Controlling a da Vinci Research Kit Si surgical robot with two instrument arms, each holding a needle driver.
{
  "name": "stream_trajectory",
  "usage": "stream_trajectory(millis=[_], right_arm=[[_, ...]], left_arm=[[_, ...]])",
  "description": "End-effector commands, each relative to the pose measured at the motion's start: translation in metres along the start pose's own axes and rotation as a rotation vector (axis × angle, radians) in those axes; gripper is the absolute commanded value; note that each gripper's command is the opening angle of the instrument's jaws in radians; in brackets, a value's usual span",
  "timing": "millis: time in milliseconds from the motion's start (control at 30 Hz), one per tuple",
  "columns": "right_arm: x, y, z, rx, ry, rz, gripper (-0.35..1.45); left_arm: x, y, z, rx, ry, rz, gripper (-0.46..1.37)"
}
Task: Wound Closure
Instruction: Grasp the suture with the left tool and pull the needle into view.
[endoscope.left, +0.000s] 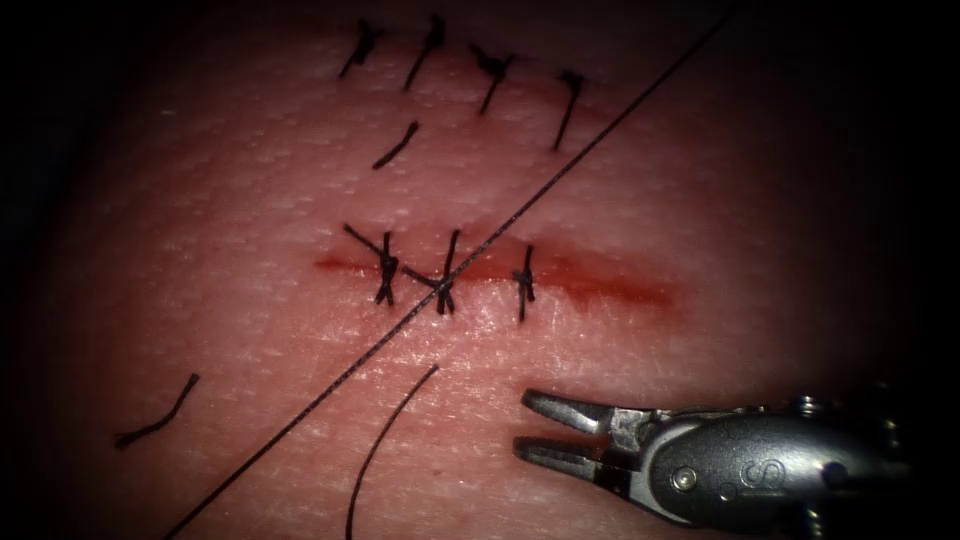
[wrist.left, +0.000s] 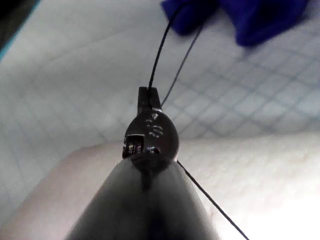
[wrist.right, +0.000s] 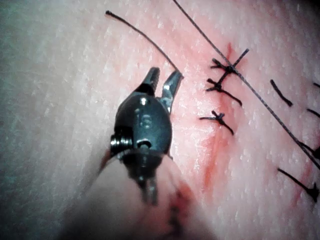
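The tissue (endoscope.left: 230, 300) carries a horizontal cut (endoscope.left: 600, 285) with red fluid along it and three stitches (endoscope.left: 445, 275) across its left part. A long taut thread (endoscope.left: 600, 130) runs from the upper right through the middle stitch down to the lower left. My right tool (endoscope.left: 522, 421) lies below the right half of the cut, jaws open and holding nothing; it appears again (wrist.right: 166, 72) beside a loose curved thread (wrist.right: 142, 35). My left tool (wrist.left: 149, 92) is shut on the thread (wrist.left: 159, 50), lifted off the tissue (wrist.left: 260, 170).
A second row of stitches (endoscope.left: 493, 70) sits higher on the tissue. Cut ends of thread lie at the lower left (endoscope.left: 155, 420) and between the rows (endoscope.left: 397, 145). A loose thread (endoscope.left: 385, 440) curves off below the cut. A blue cloth (wrist.left: 260, 20) lies on a gridded mat (wrist.left: 75, 75).
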Motion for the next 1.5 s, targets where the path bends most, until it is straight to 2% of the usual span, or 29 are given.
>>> stream_trajectory(millis=[33, 300, 333, 400, 433, 467, 500, 533, 600, 767, 900, 933, 1000, 1100, 1233, 1267, 1300, 1367, 1400, 1433, 1500], right_arm=[[0.0001, 0.0, -0.0001, -0.002, 0.0, 0.0, -0.07], [0.0001, 0.0, 0.0, -0.003, 0.0, 0.0, -0.06], [0.0001, 0.0, 0.0, -0.003, 0.0, 0.0, -0.06], [0.0001, 0.0, 0.0, -0.003, 0.0, 0.0, -0.06], [0.0001, 0.0, 0.0, -0.003, 0.0, 0.0, -0.07], [0.0001, 0.0, 0.0, -0.003, 0.0, 0.0, -0.07], [0.0001, 0.0, 0.0001, -0.004, 0.0, 0.0, -0.06], [0.0001, 0.0, 0.0001, -0.004, 0.0, 0.0, -0.06], [0.0001, -0.0001, 0.0002, -0.004, 0.0, 0.0, -0.05], [0.0002, -0.0001, 0.0001, -0.002, -0.002, 0.0, -0.05], [0.0002, -0.0001, 0.0001, -0.002, -0.002, 0.0, -0.05], [0.0002, -0.0001, 0.0002, -0.002, -0.002, 0.0, -0.05], [0.0002, -0.0001, 0.0002, -0.002, -0.003, 0.0, -0.04], [0.0002, -0.0001, 0.0003, 0.0, -0.001, 0.0, -0.04], [0.0002, -0.0002, 0.0003, -0.001, -0.001, 0.0, -0.05], [0.0002, -0.0002, 0.0003, -0.001, -0.001, 0.0, -0.05], [0.0002, -0.0002, 0.0003, -0.001, -0.001, 0.0, -0.05], [0.0002, -0.0002, 0.0003, -0.001, -0.001, 0.0, -0.05], [0.0002, -0.0001, 0.0003, -0.001, -0.001, 0.0, -0.05], [0.0002, -0.0001, 0.0003, -0.001, -0.001, 0.0, -0.05], [0.0001, -0.0001, 0.0002, 0.002, -0.003, -0.001, -0.06]], left_arm=[[-0.0002, -0.0001, 0.0003, -0.012, 0.003, 0.0, -0.35], [-0.0007, -0.0003, 0.0018, -0.027, 0.015, -0.001, -0.34], [-0.0007, -0.0004, 0.0019, -0.028, 0.016, -0.007, -0.28], [-0.0009, -0.0004, 0.0022, -0.006, 0.005, -0.047, 0.56], [-0.0009, -0.0003, 0.0022, 0.005, -0.001, -0.064, 0.79], [-0.0009, -0.0002, 0.0021, 0.044, -0.021, -0.068, 1.14], [-0.0009, -0.0002, 0.0019, 0.083, -0.041, -0.067, 1.29], [-0.0008, -0.0001, 0.0018, 0.099, -0.05, -0.067, 1.33], [-0.0007, -0.0001, 0.0013, 0.13, -0.066, -0.07, 1.36], [-0.0002, 0.0006, -0.001, 0.093, -0.05, -0.08, 1.36], [0.0001, 0.0016, -0.0038, 0.051, -0.034, -0.101, 1.36], [0.0001, 0.0025, -0.0057, 0.026, -0.026, -0.115, 1.36], [0.0001, 0.0031, -0.007, 0.007, -0.02, -0.117, 1.36], [-0.0002, 0.0052, -0.0108, -0.032, -0.013, -0.112, 1.36], [-0.0003, 0.0075, -0.0166, -0.057, -0.016, -0.109, 1.36], [-0.0004, 0.0077, -0.0175, -0.06, -0.016, -0.109, 1.36], [-0.0004, 0.0083, -0.0195, -0.066, -0.018, -0.116, 1.36], [-0.0004, 0.0088, -0.0211, -0.073, -0.02, -0.122, 1.36], [-0.0006, 0.0096, -0.0233, -0.084, -0.02, -0.127, 1.36], [-0.0006, 0.0099, -0.0242, -0.089, -0.02, -0.132, 1.36], [-0.0009, 0.0115, -0.0276, -0.106, -0.021, -0.135, 1.36]])
